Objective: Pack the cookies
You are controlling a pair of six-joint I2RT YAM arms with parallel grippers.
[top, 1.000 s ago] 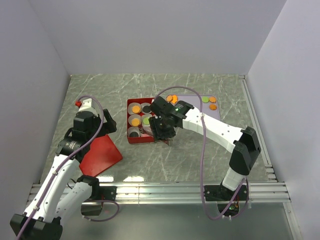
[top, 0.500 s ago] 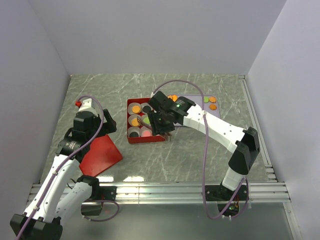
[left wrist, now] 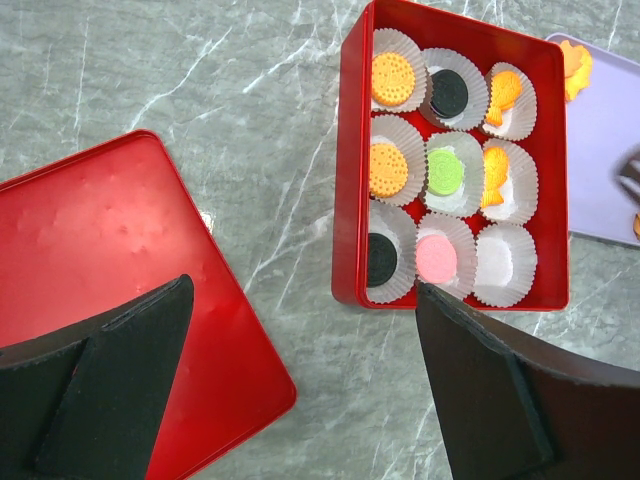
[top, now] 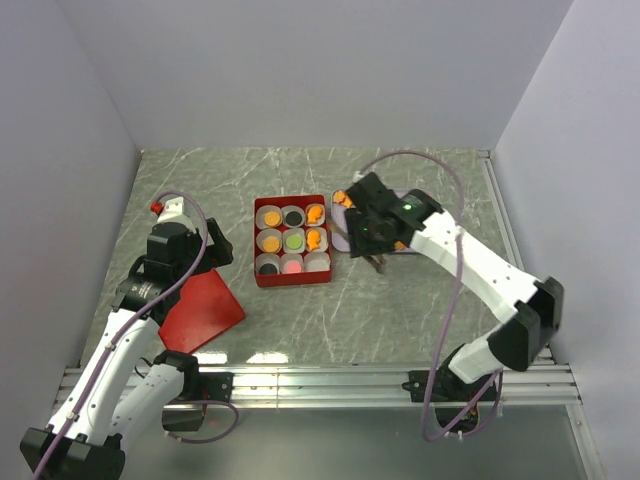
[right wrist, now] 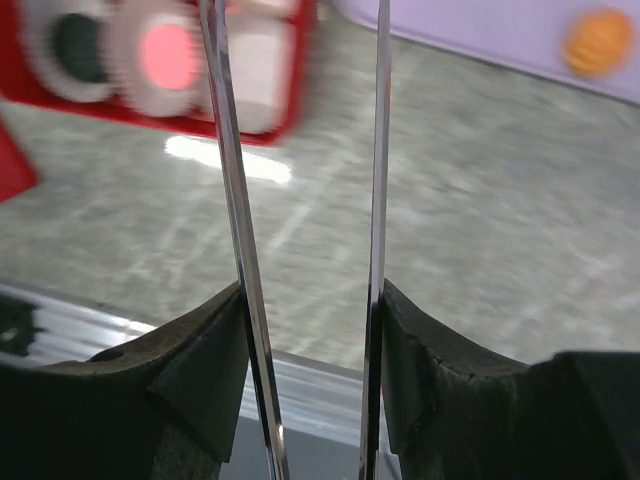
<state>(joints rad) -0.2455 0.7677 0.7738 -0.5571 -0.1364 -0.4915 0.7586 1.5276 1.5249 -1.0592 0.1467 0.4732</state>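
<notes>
The red box (top: 290,243) holds paper cups with cookies: orange (left wrist: 392,78), black (left wrist: 448,93), green (left wrist: 447,168) and pink (left wrist: 436,260). Its front right cup (left wrist: 503,262) is empty. More orange cookies (top: 345,200) lie on the purple tray (left wrist: 600,150). My right gripper (top: 375,262) hovers just right of the box, holding thin metal tongs (right wrist: 225,150). The tongs' blades stand apart and their tips run out of the wrist view. My left gripper (left wrist: 300,290) hangs open and empty between the red lid (left wrist: 100,260) and the box.
The red lid (top: 203,310) lies flat at the front left. Orange cookies sit on the purple tray (right wrist: 480,20). The metal rail (top: 320,380) runs along the near edge, and grey walls close in both sides.
My right gripper with the tongs has swung right, off the box toward the tray. The pink cookie now shows in the front middle cup. The left arm has not moved.
</notes>
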